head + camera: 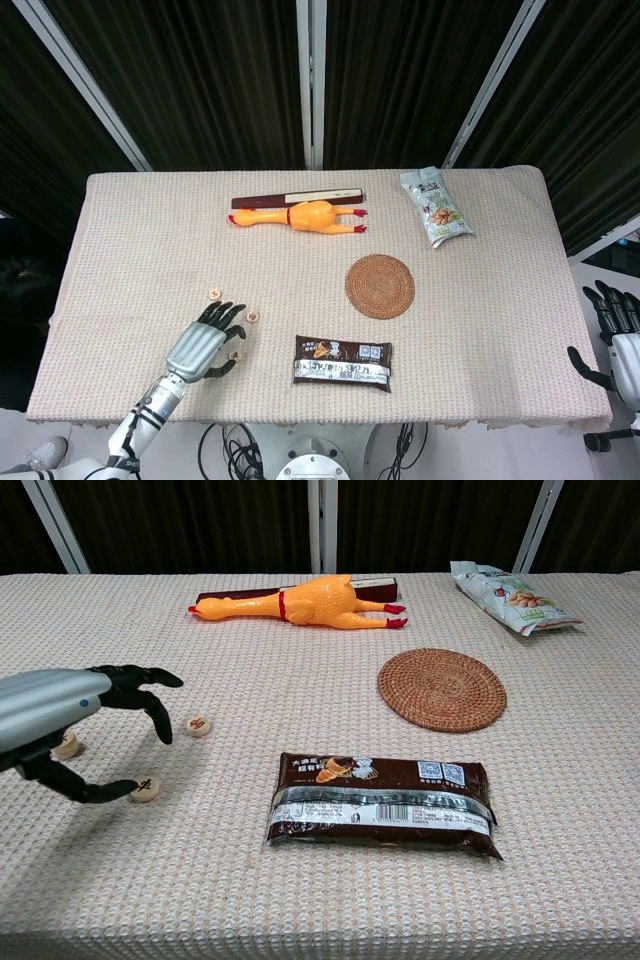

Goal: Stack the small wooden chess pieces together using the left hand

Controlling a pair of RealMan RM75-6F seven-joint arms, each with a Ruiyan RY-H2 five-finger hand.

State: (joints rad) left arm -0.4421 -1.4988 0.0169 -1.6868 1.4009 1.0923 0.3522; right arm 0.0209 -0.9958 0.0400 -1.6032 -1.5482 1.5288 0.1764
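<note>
Small round wooden chess pieces lie on the woven cloth at the front left. One piece (213, 293) sits furthest back, another (253, 316) (199, 725) lies to its right, and a third (235, 353) (146, 788) is nearest the front. My left hand (205, 345) (70, 715) hovers over that front piece with its fingers spread, the thumb tip right beside it, holding nothing. A further piece (66, 746) peeks out from under the hand in the chest view. My right hand (612, 330) hangs off the table's right edge, holding nothing.
A brown snack packet (342, 362) lies just right of the pieces. Behind it are a round woven coaster (380, 286), a yellow rubber chicken (300, 215) in front of a dark flat box (298, 199), and a green snack bag (436, 207).
</note>
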